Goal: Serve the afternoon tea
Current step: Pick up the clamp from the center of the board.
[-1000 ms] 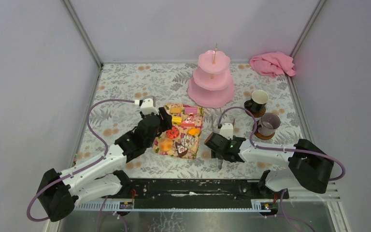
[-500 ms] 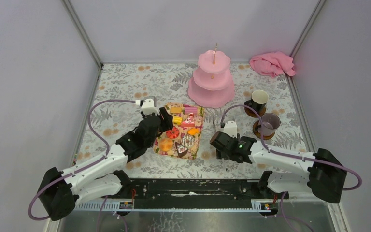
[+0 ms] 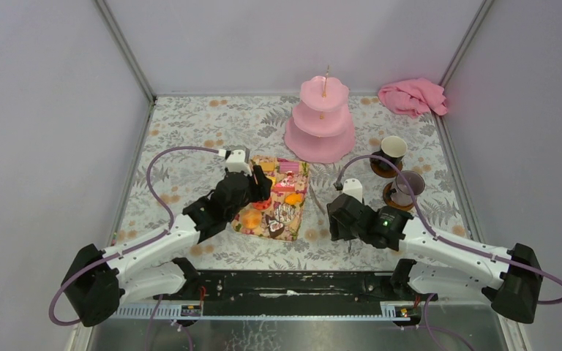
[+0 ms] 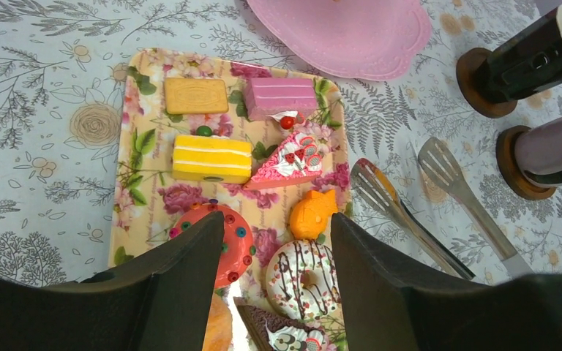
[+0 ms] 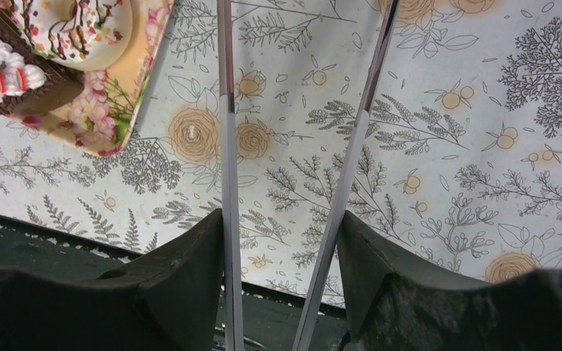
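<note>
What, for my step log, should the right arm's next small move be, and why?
Probably swing the tongs left over the tray. The right gripper grips them, tips just right of the tray; the cakes lie on it and the stand is bare.

A lab test booth rather than a home: bare grey walls [image 3: 278, 44] and metal posts [image 3: 124, 48] box in a table [image 3: 190, 124] (flowery cover and all), with robot arms [image 3: 146, 252] bolted to a rail [image 3: 293, 285].
</note>
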{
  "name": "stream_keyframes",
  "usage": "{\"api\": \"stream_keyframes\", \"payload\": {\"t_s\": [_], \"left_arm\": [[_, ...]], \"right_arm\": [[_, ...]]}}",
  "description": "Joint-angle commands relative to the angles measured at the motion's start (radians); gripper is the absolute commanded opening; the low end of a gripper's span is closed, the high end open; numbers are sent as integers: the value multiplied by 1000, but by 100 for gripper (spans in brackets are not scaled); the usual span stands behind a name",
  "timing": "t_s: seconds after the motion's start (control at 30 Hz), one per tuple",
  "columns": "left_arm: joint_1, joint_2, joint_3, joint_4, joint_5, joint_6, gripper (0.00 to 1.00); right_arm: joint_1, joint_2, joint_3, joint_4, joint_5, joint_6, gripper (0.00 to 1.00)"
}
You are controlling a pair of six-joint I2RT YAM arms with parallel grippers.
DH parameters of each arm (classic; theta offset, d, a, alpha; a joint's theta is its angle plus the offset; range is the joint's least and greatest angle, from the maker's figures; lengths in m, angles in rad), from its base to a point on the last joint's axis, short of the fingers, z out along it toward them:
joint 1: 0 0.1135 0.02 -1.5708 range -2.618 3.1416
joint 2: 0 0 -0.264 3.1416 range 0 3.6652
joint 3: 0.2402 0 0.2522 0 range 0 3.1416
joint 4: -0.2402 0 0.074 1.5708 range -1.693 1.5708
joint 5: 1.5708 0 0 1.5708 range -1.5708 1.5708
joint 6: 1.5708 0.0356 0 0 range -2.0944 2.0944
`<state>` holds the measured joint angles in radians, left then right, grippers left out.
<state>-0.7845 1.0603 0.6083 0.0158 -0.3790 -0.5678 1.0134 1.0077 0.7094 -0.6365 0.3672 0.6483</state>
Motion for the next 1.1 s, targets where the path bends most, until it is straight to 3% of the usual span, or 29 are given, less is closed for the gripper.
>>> {"api": "stream_keyframes", "payload": {"t_s": [0.0, 0.53, 1.07], "left_arm": [[-3, -10, 22, 69, 28, 8, 63], [-9, -26, 30, 25, -78, -1, 64], [-8, -44, 37, -6, -162, -9, 64]], "right_arm": [[8, -26, 33, -27, -20, -26, 41], [8, -130, 130, -102, -16, -66, 36], [9, -210, 223, -136, -164, -91, 33]]}}
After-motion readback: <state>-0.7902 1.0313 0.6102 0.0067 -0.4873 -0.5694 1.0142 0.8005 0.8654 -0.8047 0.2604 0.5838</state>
